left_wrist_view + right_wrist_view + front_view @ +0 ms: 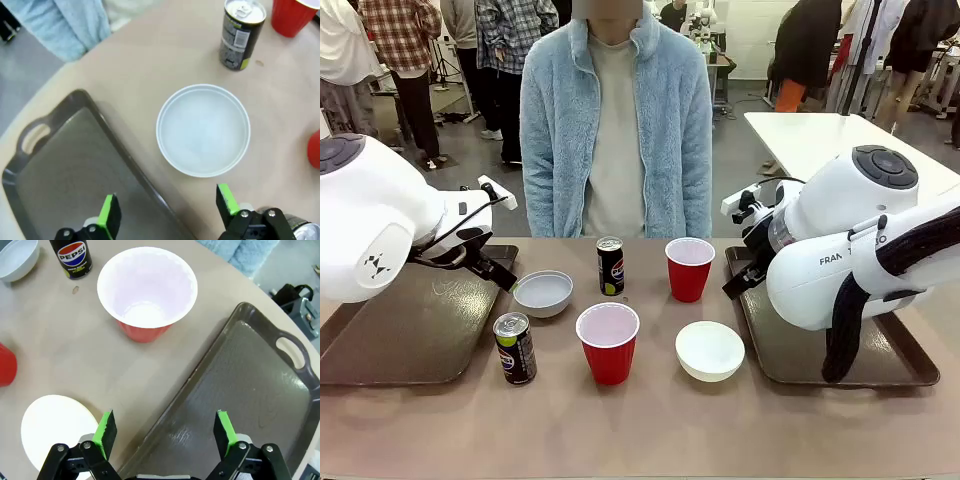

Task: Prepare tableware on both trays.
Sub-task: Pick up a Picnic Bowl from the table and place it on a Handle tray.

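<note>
- I see two dark brown rectangular trays with raised rims and cut-out handles. The left tray (pixel 410 330) and right tray (pixel 790 355) lie at either end of the table (pixel 650 430), and what shows of them is bare.
- My left gripper (pixel 166 197) hangs over the left tray's inner rim with its green-padded fingers spread, gripping nothing. The right gripper (pixel 165 417) hangs the same way over the right tray's inner rim.
- Of the two round white bowls, the left bowl (pixel 543 293) sits just beside the left tray and the right bowl (pixel 710 350) near the right tray.
- Between the trays stand two upright red cups with pale insides, the near cup (pixel 608 343) and the far cup (pixel 689 268).
- The two slim black cans are upright: the near can (pixel 515 348) just beside the left tray and the far can (pixel 610 265) left of the far cup.
</note>
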Robot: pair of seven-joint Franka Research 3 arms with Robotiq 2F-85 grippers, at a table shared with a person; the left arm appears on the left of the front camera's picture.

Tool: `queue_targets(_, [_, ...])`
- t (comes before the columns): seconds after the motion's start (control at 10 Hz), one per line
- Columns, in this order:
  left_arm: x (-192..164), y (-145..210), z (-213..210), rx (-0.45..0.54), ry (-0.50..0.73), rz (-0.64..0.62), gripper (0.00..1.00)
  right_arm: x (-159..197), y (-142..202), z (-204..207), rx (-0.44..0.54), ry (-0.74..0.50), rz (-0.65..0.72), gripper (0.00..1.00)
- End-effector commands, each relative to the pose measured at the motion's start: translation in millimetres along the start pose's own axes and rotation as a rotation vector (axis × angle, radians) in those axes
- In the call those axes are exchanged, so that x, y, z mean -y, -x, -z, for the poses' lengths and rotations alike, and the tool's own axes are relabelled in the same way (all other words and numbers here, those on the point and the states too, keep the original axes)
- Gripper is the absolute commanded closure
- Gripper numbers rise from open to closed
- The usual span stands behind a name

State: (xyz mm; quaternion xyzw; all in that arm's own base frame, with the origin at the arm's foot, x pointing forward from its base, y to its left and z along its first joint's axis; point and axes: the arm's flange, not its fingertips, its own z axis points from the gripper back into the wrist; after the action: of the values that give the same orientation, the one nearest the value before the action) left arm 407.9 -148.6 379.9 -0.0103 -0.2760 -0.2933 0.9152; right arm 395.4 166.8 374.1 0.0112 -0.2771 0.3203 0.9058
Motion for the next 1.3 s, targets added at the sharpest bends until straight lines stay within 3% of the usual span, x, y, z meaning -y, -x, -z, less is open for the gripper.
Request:
queue_targets(0.0, [0.2, 0.1, 0.0, 0.000, 0.000, 0.000, 0.00, 0.0, 0.0, 0.0, 0.000, 0.000, 0.000, 0.00])
queue_targets(1.2, [0.2, 0.1, 0.0, 0.000, 0.000, 0.000, 0.00, 0.0, 0.0, 0.0, 0.000, 0.000, 0.000, 0.00])
